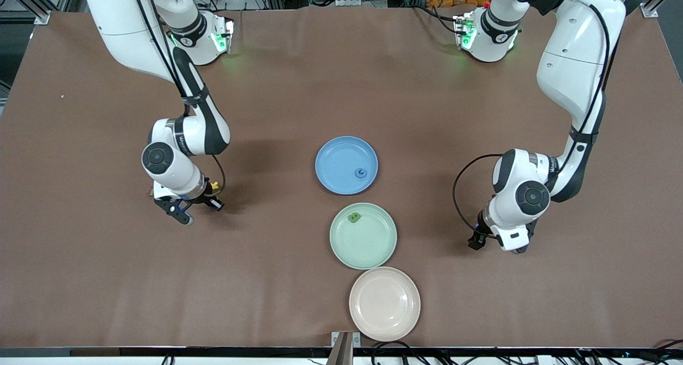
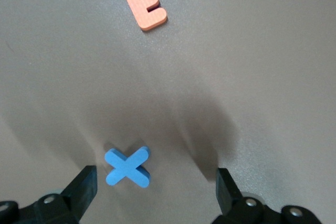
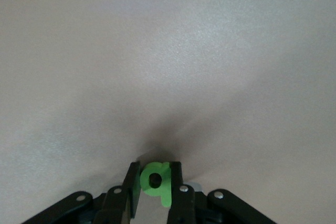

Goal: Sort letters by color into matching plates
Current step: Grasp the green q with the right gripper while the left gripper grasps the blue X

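Observation:
My right gripper [image 3: 155,170] is shut on a small green letter [image 3: 164,182], held upright between the jaws just above the table. In the front view this gripper [image 1: 179,209] is low at the right arm's end of the table. My left gripper [image 2: 156,179] is open and low over a blue X letter [image 2: 127,166], which lies flat between the jaws, close to one finger [image 2: 86,182]. In the front view the left gripper [image 1: 516,247] hides that letter. The blue plate [image 1: 336,159] holds a blue letter [image 1: 361,173]. The green plate [image 1: 371,242], nearer the camera, holds a green letter [image 1: 353,217].
An orange letter E [image 2: 145,2] lies on the table ahead of the left gripper. A yellow letter [image 1: 214,185] sits beside the right wrist. A beige-pink plate [image 1: 384,303] stands nearest the camera, in line with the other two plates.

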{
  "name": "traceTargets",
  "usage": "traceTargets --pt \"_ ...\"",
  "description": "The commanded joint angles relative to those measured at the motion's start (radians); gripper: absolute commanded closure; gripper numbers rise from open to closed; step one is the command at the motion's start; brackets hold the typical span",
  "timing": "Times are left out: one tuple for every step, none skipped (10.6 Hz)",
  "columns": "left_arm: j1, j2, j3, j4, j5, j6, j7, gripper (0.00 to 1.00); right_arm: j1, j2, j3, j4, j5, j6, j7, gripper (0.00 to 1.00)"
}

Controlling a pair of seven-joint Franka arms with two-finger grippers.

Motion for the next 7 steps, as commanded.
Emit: traceTargets --pt "0.022 -0.002 -0.009 -0.009 -0.025 0.012 0.033 0.0 -0.005 -0.033 0.004 0.043 -0.016 -0.095 0.018 1.0" --pt "0.024 0.001 -0.009 -0.008 -0.025 0.012 0.033 0.0 -0.007 -0.046 0.004 0.059 -0.016 -0.131 0.018 1.0" --pt "0.028 0.002 -0.009 -0.008 -0.025 0.014 0.038 0.0 -0.007 -0.052 0.005 0.073 -0.016 -0.167 0.021 1.0" --pt "0.03 0.002 -0.009 -0.008 -0.025 0.012 0.038 0.0 -0.005 -0.052 0.005 0.088 -0.016 -0.192 0.02 1.0" --pt "0.028 0.002 -0.009 -0.008 -0.025 0.014 0.038 0.0 -0.007 -0.053 0.005 0.109 -0.016 -0.224 0.018 1.0" --pt "0.028 0.002 -0.009 -0.008 -0.025 0.014 0.038 0.0 -0.004 -0.053 0.005 0.132 -0.015 -0.256 0.018 1.0" --pt "0.027 0.004 -0.009 -0.009 -0.025 0.012 0.038 0.0 -0.005 -0.053 0.005 0.163 -0.009 -0.292 0.018 1.0"
